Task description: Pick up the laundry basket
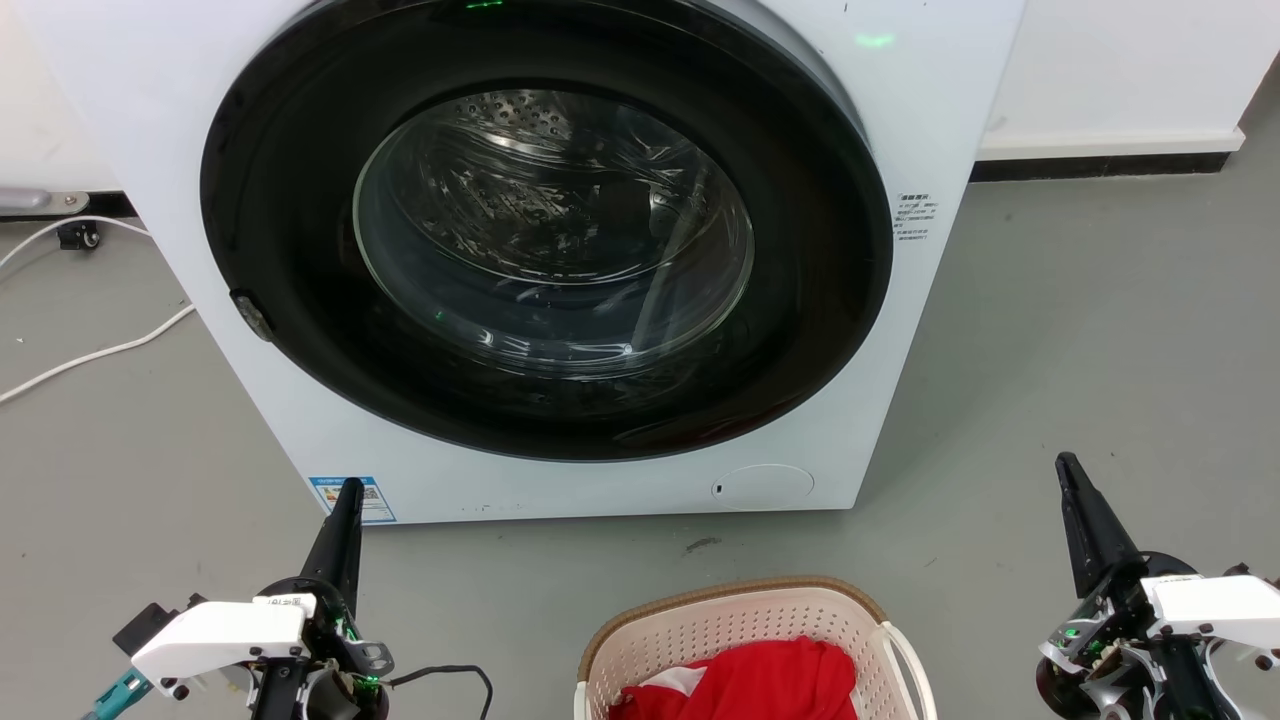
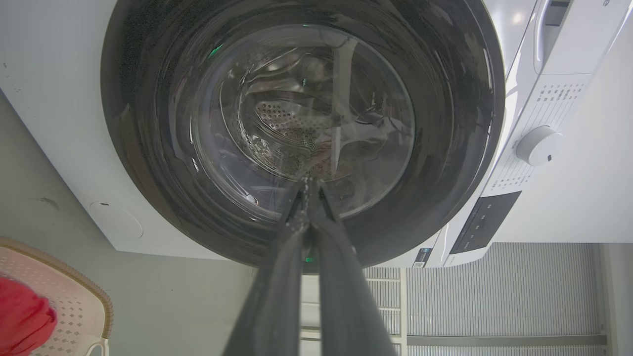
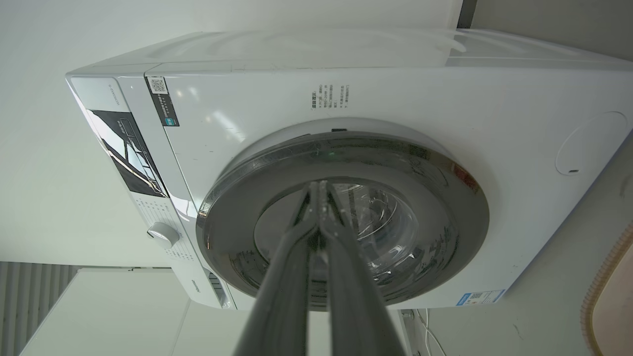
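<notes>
The laundry basket [image 1: 720, 625] stands on the grey floor at the bottom centre of the head view, cream-white and perforated with a tan rim, a white loop handle on its right side and a red garment [image 1: 750, 680] inside. A corner of it also shows in the left wrist view [image 2: 74, 306], and its rim edge in the right wrist view [image 3: 606, 282]. My left gripper [image 1: 350, 492] is at lower left, shut and empty, well left of the basket. My right gripper [image 1: 1067, 465] is at lower right, shut and empty, to the basket's right. Both point toward the washer.
A white front-loading washer [image 1: 930, 120] with a round dark glass door [image 1: 550, 230] stands directly ahead, close behind the basket. White cables [image 1: 90, 355] lie on the floor at left. Bare grey floor lies on both sides of the basket.
</notes>
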